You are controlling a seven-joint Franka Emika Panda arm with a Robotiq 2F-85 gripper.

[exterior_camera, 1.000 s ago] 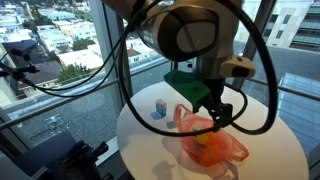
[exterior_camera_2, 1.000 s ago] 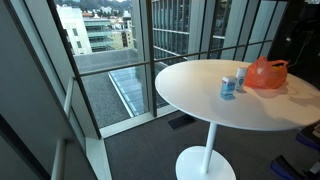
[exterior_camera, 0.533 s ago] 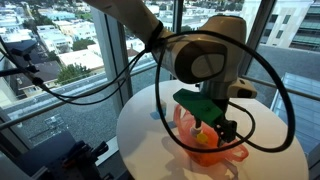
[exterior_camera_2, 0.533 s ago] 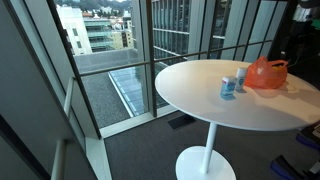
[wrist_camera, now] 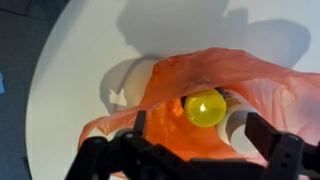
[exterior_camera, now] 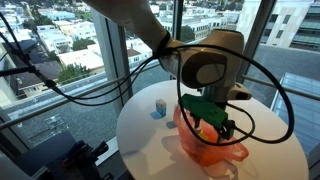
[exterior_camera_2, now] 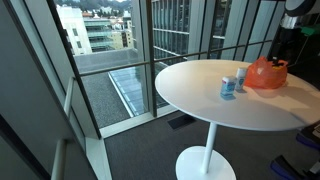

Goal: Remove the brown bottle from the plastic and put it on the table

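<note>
An orange plastic bag point(exterior_camera: 222, 151) lies on the round white table point(exterior_camera: 140, 140); it also shows in an exterior view point(exterior_camera_2: 266, 73). In the wrist view the bag point(wrist_camera: 170, 80) gapes open, and a round yellow thing point(wrist_camera: 204, 107) and a pale bottle lie inside it. My gripper point(exterior_camera: 208, 128) hangs just above the bag's mouth. In the wrist view its fingers point(wrist_camera: 200, 135) are open, one on each side of the bottle, and hold nothing.
A small blue and white can point(exterior_camera: 159, 108) stands on the table beside the bag and also shows in an exterior view point(exterior_camera_2: 229, 86). The table stands next to tall windows with a railing. Black cables loop around the arm.
The gripper has moved down and over the bag's mouth. The arm has come into the top right of an exterior view. The bag and can have not moved.
</note>
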